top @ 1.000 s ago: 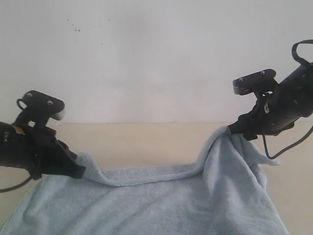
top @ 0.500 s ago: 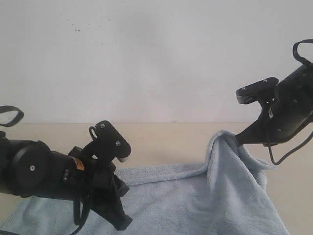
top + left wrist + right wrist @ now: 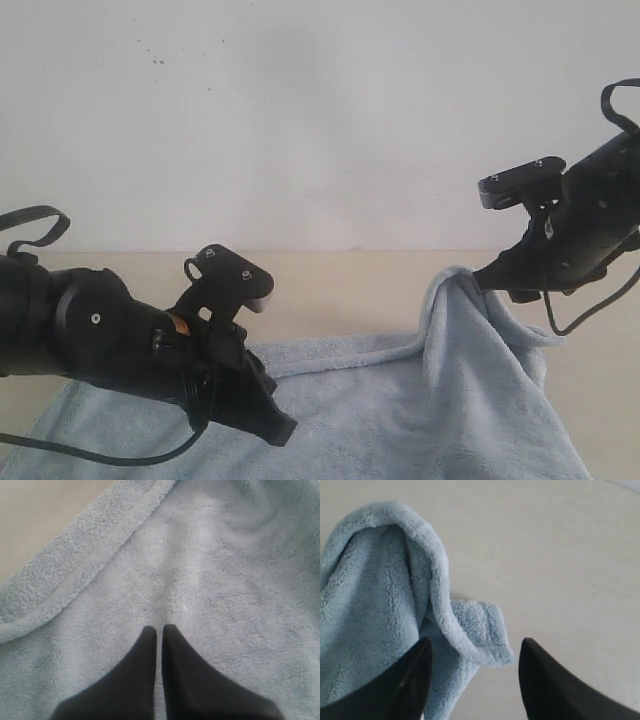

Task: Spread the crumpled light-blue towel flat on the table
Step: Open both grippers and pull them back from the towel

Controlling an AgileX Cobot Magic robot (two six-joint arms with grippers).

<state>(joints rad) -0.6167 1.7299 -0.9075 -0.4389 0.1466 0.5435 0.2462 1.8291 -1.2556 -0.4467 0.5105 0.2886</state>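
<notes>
Beige counter [image 3: 340,285] is carrying the blue towel [image 3: 400,410], mostly lying flat, one corner peaking up beside my right arm. My left jaws are sitting shut over its plush middle, gripping nothing. My right jaws are standing half open astride that raised fold.

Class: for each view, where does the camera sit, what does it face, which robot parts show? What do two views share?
Exterior: apart from the robot, facing across the table toward the wall; left arm and right arm show.
Left wrist: on the left arm, facing the towel; shut left gripper shows.
Right wrist: on the right arm, facing the towel's raised fold; open right gripper shows.
Shared: exterior and right wrist show that fold.
</notes>
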